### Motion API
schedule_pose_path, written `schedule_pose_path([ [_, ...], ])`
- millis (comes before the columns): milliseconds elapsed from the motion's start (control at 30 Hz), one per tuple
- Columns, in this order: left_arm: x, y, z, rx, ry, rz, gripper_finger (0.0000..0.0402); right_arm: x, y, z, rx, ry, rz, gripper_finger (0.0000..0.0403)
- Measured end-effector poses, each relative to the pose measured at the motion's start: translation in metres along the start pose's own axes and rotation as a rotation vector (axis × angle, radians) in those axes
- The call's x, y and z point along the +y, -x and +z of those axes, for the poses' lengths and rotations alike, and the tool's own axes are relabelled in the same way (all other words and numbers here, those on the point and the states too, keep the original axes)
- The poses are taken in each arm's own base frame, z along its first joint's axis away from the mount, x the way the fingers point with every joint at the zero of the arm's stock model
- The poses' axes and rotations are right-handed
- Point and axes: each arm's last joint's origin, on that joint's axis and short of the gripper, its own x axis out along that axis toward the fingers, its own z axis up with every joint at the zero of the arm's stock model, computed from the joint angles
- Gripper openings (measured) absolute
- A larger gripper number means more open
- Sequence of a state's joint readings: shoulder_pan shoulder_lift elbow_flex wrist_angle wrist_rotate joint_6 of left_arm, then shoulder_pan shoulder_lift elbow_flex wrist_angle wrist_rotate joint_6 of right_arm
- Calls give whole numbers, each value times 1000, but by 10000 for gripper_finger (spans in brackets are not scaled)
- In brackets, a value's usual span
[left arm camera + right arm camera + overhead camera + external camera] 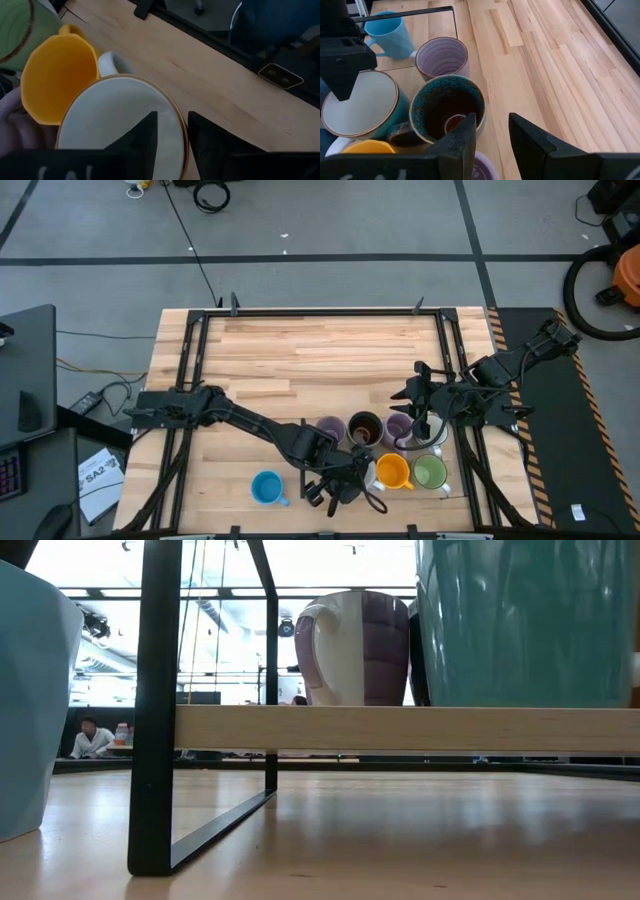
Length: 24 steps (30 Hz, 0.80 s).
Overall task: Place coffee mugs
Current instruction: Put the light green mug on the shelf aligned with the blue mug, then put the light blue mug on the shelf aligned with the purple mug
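Observation:
Mugs crowd a low wooden shelf (400, 728) at the near right: two purple (331, 430) (398, 428), dark teal with a brown inside (364, 428), orange (392, 471) and green (430, 472). A white mug's handle (112, 62) shows beside the orange one. A bright blue mug (266, 487) stands on the table to the left. My left gripper (345, 475) is partly open at the rim of the teal, white-lined mug (357, 105). My right gripper (492, 117) hangs narrowly open over the right purple mug (485, 170), just behind the dark teal mug (447, 107). My left gripper has the teal mug's rim (181, 137) between its fingers, one finger inside the mug (145, 140) and one outside. The fingers come from above, slanting down. The mug stands upright with its base on the shelf (520, 700).
A black metal frame (150, 740) carries the shelf, with one post near the blue mug. The black rails of the arm stand (190, 360) run along both sides of the table. The far half of the table (320, 350) is bare wood.

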<state>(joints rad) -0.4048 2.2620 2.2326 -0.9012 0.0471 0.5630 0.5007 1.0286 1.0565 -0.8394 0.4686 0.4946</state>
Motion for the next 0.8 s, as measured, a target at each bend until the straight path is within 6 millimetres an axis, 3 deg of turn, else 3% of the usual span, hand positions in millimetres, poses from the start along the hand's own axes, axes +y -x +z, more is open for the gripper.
schedule_pose_path([
  [467, -4, 10, 7, -28, -5, 14, 114, 0, 0, 0, 0, 0, 0, 122],
  [800, 2, 42, 25, -100, 66, 47, 114, 0, 0, 0, 0, 0, 0, 122],
])
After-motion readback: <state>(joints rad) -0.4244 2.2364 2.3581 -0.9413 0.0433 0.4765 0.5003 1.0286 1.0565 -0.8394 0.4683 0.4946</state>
